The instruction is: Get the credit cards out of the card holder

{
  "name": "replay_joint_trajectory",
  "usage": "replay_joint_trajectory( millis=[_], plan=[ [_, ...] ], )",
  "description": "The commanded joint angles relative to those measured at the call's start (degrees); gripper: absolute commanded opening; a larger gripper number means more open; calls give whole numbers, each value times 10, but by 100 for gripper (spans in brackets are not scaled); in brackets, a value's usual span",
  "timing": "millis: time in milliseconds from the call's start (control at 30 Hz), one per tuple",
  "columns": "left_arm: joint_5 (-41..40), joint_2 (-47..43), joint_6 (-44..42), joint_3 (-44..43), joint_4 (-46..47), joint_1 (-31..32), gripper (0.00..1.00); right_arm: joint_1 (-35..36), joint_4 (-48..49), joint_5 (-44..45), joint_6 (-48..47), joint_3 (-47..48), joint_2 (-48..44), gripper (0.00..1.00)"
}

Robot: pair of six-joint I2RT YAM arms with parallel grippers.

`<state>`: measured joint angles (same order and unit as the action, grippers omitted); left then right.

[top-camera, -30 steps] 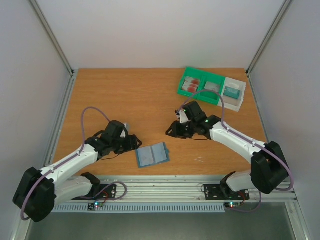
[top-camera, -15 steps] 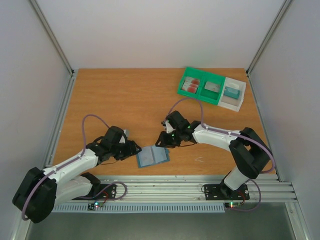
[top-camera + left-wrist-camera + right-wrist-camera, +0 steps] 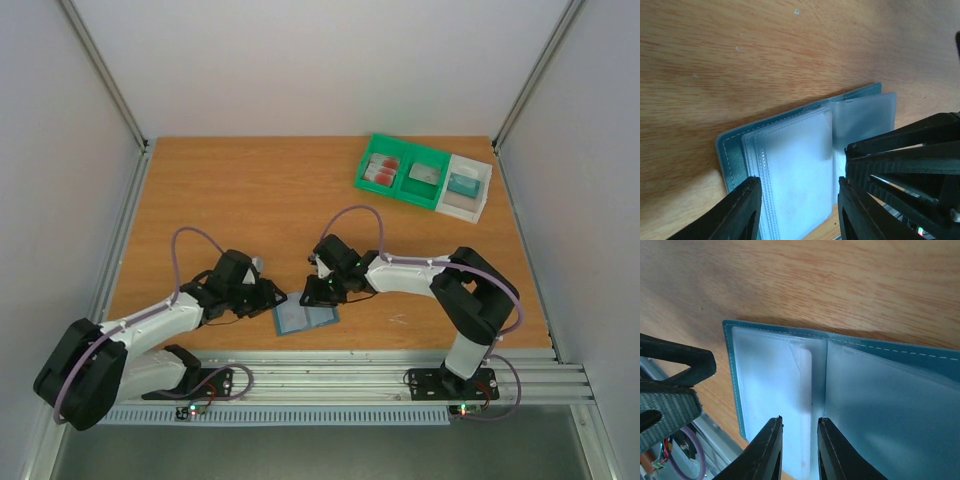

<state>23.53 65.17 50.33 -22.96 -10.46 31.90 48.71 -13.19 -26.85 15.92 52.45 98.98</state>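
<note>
1. Your card holder [image 3: 305,318] lies open and flat on the table [image 3: 220,190]. It is near the front edge, between your two arms.
2. Your left gripper [image 3: 797,212] is at the holder's left side. Its fingers stand partly open. A clear plastic sleeve [image 3: 795,155] of the holder shows between them.
3. Your right gripper [image 3: 800,452] is over the holder's middle fold. Its fingers are only a little apart, with a thin gap between them. You cannot tell if they touch the holder.
4. Your two grippers are close together and face each other across the holder.
5. Red credit cards [image 3: 381,168] lie in the left part of the green tray [image 3: 396,196]. That tray is far back on the right, well apart from the holder.
6. A grey piece [image 3: 425,172] lies in the tray's other part.
7. A teal piece [image 3: 463,183] sits in the white tray [image 3: 462,207], which is just beside the green one.
</note>
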Motion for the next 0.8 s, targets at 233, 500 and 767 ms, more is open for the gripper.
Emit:
replay_joint_trajectory(
  millis=[233,500,767],
  plan=[
    [-10,9,-23,-1,25,-2,43,33,28,36,25,-2,19,19],
    [4,-7,-23,-2,22,-2,44,36,40,77,35,-39,14,13],
    [19,11,-20,-3,40,-2,44,36,56,83,40,-59,14,10]
  ],
)
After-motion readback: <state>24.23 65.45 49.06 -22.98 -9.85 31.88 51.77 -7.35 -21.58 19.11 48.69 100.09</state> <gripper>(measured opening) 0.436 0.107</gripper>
